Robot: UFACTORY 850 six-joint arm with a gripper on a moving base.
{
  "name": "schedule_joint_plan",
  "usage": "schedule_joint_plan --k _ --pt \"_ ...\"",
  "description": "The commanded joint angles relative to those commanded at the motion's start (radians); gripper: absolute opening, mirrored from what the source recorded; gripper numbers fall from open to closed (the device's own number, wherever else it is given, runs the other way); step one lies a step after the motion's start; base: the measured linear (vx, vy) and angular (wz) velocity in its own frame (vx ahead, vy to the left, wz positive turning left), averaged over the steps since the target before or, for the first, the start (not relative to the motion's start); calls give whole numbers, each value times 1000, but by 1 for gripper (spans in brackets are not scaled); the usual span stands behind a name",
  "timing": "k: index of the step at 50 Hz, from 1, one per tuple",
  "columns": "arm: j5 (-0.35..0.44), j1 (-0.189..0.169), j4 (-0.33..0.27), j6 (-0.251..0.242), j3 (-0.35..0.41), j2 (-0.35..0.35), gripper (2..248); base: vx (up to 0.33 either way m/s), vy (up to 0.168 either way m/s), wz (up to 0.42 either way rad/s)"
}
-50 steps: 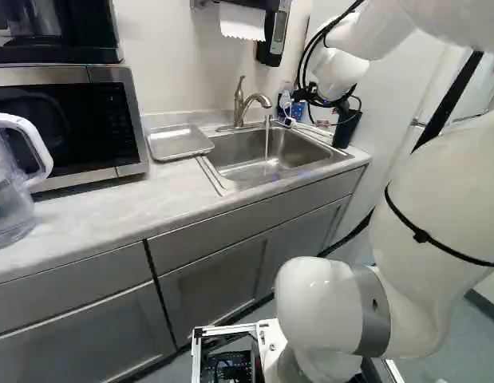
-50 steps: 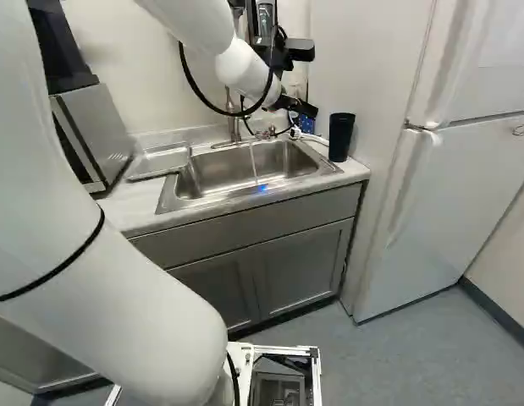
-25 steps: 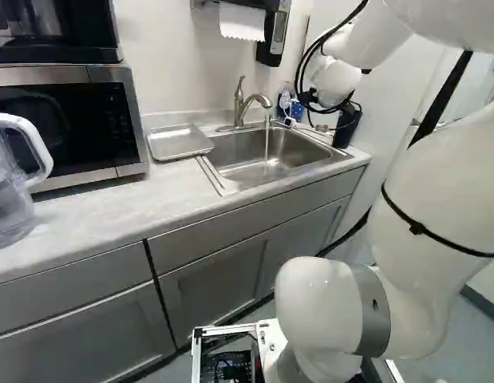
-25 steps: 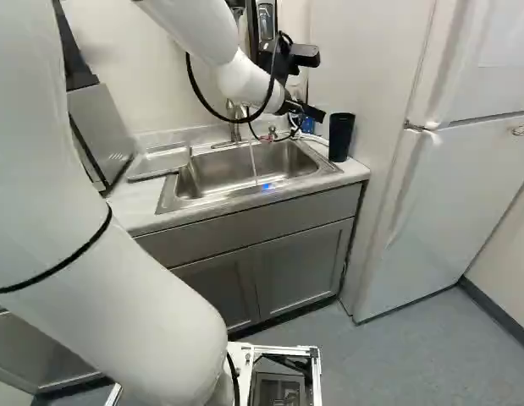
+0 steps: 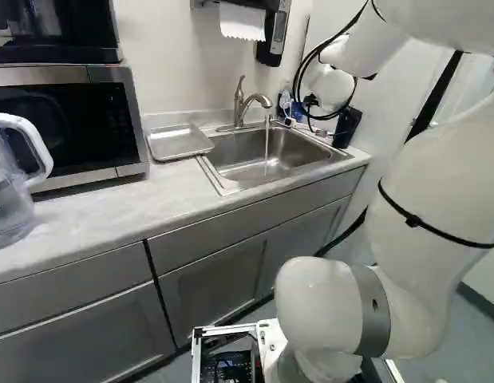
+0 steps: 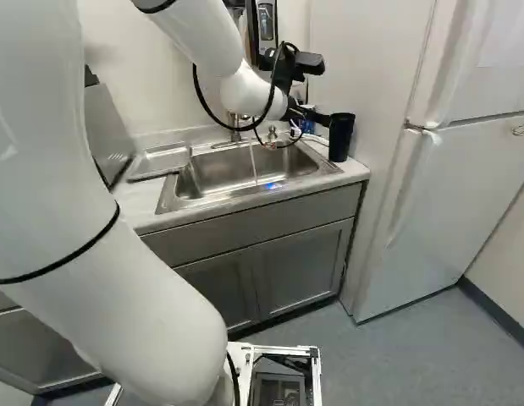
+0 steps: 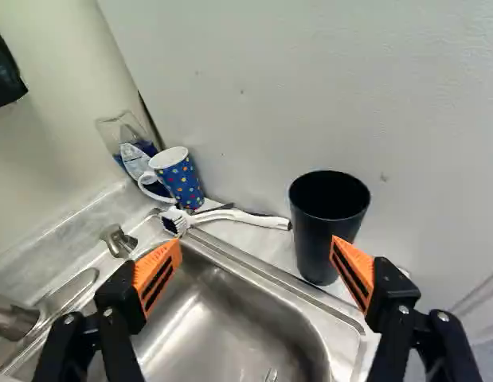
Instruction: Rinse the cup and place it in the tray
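Gripper [image 7: 256,247] is spread wide and holding nothing, presumably to straddle the black cup [image 7: 310,239], which stands upright on the counter [image 5: 79,219] between sink [image 6: 219,173] and white panel [image 7: 254,103]. Water [image 5: 266,145] runs into the sink, so rinsing can likely follow the pick directly; tray [image 5: 179,142] lies flat across the sink from the cup, handy for set-down.

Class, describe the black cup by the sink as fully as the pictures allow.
The cup is a tall, plain tumbler, seemingly plastic, with a round open mouth, sides narrowing downward and no visible handle. It stands upright on the counter strip between the sink and the wall. The brush's handle ends close beside it. The open gripper does not grip it; one fingertip overlaps it in view, contact unclear. Its dark inside hides any contents.
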Motion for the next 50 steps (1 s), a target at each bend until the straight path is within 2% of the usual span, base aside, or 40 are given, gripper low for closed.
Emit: schedule_joint_plan --k 50 --pt "210 18 114 0 16 -95 247 0 0 0"
